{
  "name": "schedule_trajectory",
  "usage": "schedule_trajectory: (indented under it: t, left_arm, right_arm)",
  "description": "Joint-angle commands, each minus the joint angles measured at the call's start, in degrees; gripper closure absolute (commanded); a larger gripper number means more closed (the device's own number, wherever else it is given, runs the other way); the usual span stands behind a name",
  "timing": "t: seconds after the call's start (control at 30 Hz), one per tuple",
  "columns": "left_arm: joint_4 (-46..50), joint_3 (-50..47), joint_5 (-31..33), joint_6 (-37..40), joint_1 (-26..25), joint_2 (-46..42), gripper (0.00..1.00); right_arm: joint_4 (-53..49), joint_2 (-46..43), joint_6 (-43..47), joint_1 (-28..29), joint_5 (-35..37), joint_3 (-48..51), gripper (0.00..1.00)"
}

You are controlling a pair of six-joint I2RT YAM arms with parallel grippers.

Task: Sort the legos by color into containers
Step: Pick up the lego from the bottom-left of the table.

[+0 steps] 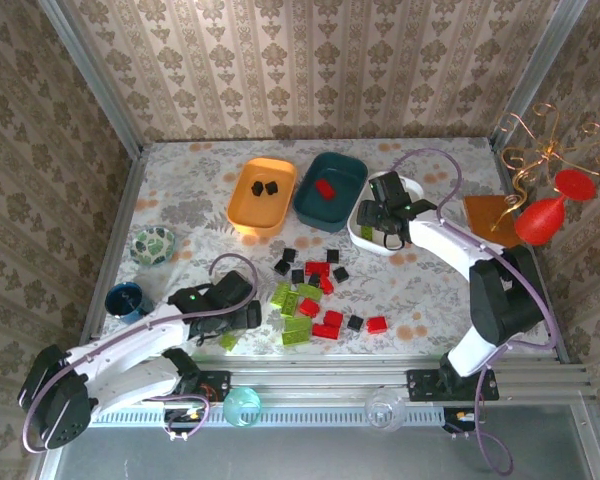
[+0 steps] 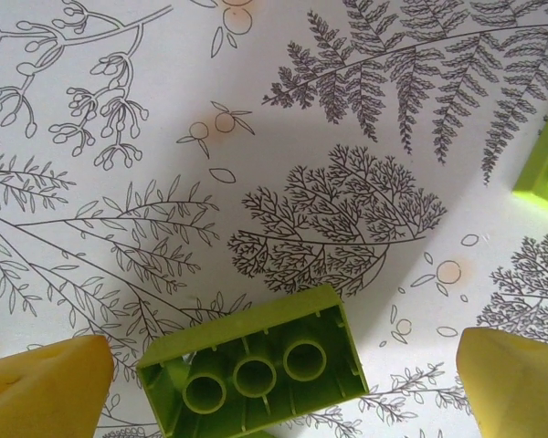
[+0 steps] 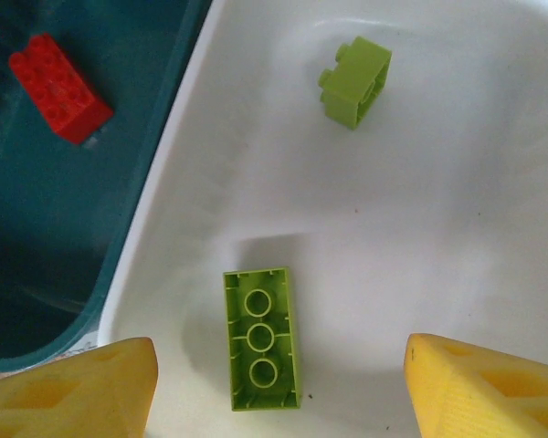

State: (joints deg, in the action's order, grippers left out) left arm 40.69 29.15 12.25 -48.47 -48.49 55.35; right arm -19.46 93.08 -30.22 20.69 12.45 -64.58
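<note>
right pincer (image 3: 279,392) spread wide over the white tub (image 3: 457,219), lime brick (image 3: 260,338) lying loose under it. left pincer (image 2: 279,388) spread too, straddling a lime lego (image 2: 256,370) on the tabletop (image 2: 119,228).

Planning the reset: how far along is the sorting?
Done: two black bricks in the orange tub, one red brick in the teal tub, two green bricks in the white tub. In hand: the left gripper, open, straddles a loose green brick; the right gripper hangs open over the white tub. Left: the mixed pile.
</note>
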Motion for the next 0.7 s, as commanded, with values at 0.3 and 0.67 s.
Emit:
schedule_trajectory:
  t: [0.3, 0.67]
  left_arm:
    - [-1.2, -2.9, 1.0, -2.2, -1.5, 4.9, 0.07]
    - [-7.8, -1.9, 0.6, 1.4, -1.5, 10.7, 0.28]
  right_arm:
    - [0.6, -2.7, -0.6, 0.1, 1.3, 0.8, 0.26]
    - [0.3, -3.6, -0.3, -0.1, 2.3, 1.5, 0.26]
